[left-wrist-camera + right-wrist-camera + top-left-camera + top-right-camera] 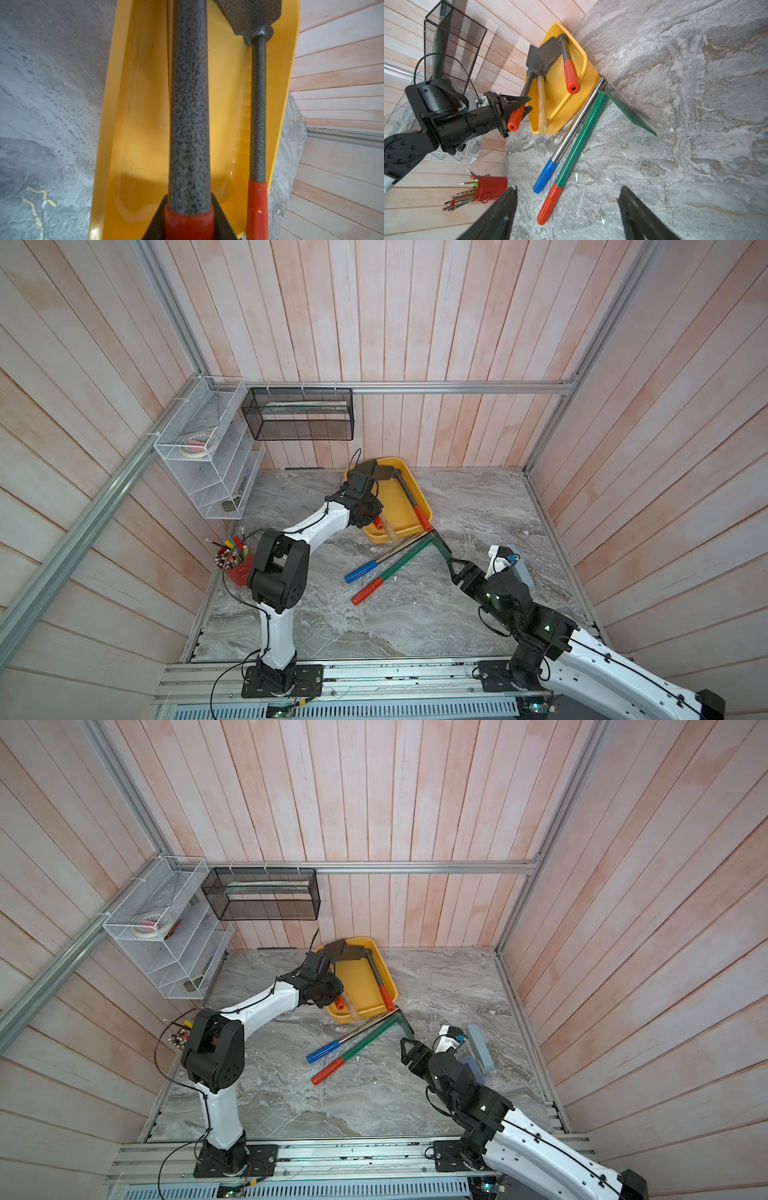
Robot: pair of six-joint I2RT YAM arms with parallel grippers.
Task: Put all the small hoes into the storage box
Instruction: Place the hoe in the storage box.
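Box point(390, 506) at far edge of surface point(374, 614). Left jaws pinch hoe point(527, 85) by red grip, head at box's far corner. Two other tools in box: grey tool point(409, 493), wooden-handled tool point(542, 101). Two long ones beside it: chrome tool point(575, 122), green tool point(581, 133). Right jaws spread.

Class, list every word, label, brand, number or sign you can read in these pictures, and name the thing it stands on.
None: no word, number or sign is readable in any view.
Tape roll in the white wire rack: any print too blurred.
Pencils in the red cup: markings too small.
Yellow marks on the table: scribbles, not letters.
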